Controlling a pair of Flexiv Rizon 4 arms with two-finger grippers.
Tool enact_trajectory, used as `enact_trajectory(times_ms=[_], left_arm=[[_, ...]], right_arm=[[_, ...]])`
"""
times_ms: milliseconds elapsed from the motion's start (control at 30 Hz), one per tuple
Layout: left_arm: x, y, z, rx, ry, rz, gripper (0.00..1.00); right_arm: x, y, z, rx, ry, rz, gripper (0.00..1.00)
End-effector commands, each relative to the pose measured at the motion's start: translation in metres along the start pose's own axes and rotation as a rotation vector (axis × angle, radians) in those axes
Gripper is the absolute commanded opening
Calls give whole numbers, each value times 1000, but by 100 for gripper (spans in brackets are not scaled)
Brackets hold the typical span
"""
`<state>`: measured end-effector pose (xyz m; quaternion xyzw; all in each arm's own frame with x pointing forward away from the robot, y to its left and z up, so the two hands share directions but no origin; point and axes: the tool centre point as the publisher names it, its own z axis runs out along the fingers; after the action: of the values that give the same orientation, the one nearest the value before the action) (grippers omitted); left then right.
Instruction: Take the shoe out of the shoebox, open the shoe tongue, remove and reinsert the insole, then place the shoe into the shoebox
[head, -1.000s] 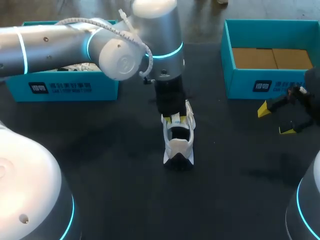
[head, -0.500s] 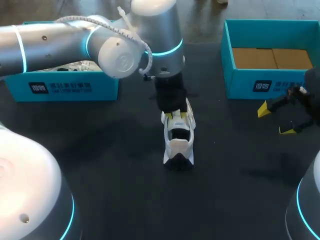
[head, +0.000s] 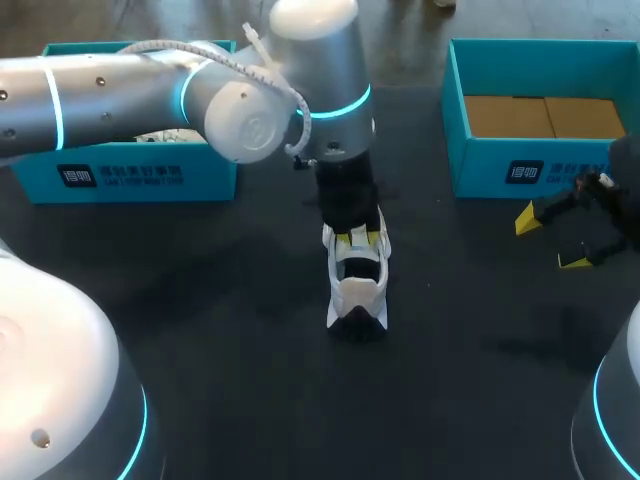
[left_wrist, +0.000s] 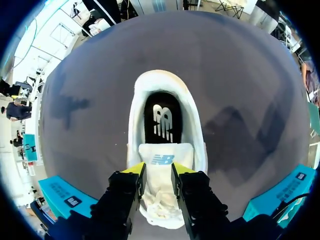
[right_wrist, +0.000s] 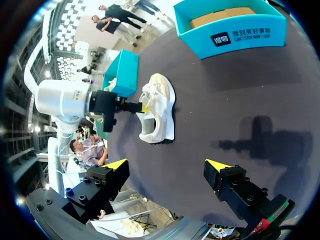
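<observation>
While left fingers (left_wrist: 132, 170) pinch tongue (left_wrist: 161, 175), right fingers (right_wrist: 116, 164) gape empty; shoe (head: 357, 282) outside shoebox (head: 560, 158)

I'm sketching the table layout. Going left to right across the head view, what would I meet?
The left teal shoebox → white shoe → right teal shoebox. Left out: the left tool, over the white shoe, and the right tool, in front of the right teal shoebox.
</observation>
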<state>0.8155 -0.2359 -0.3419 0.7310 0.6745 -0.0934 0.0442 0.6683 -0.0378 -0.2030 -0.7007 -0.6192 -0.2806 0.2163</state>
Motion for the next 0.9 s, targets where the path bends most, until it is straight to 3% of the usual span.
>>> enact_trajectory(times_ms=[33, 200, 467, 833, 900], left_arm=[[19, -19, -40, -30, -27, 8, 33], [23, -36, -66, -42, -45, -5, 35], [29, -63, -90, -20, -15, -54, 35], [35, -100, -92, 49, 93, -199, 37], [37, -105, -92, 72, 103, -263, 47]], right_arm=[[0, -1, 1, -1, -3, 1, 100], [0, -1, 1, -1, -3, 1, 100], [0, -1, 1, -1, -3, 1, 100], [0, -1, 1, -1, -3, 1, 100], [0, -1, 1, -1, -3, 1, 100]])
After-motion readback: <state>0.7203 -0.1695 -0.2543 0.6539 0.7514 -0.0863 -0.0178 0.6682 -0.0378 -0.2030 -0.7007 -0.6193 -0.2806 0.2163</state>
